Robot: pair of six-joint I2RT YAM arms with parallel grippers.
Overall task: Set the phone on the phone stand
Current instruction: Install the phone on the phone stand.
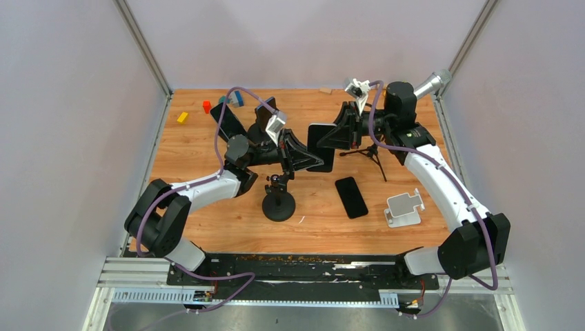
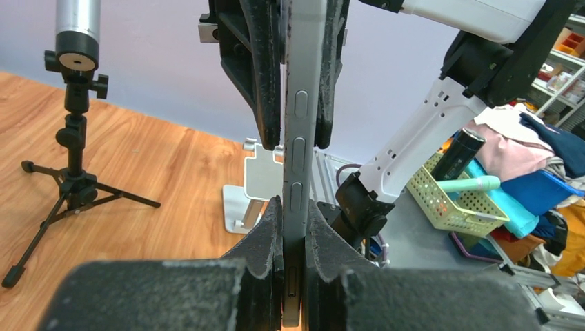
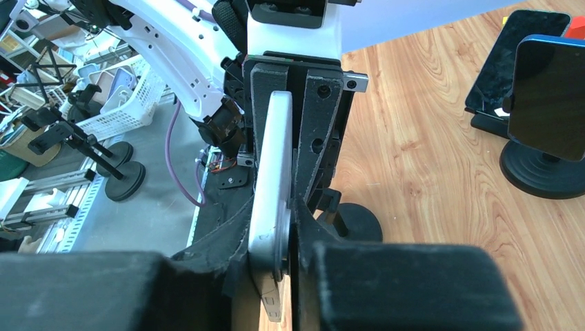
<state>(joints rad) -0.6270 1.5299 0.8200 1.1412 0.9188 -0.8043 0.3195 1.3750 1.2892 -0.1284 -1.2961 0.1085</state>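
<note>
Raised left hand (image 1: 316,163), right hand (image 1: 323,140) seemingly clamp phone (image 2: 298,148).

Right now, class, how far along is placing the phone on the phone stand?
Done: the phone is off the table. In hand: the left hand and right hand both clamp it in mid-air. To do: seating it on a stand; the white stand and black round-base stand hold nothing.

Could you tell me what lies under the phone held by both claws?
Wooden table shows around it; the spot directly beneath is covered by the phone, left claw and right claw.
</note>
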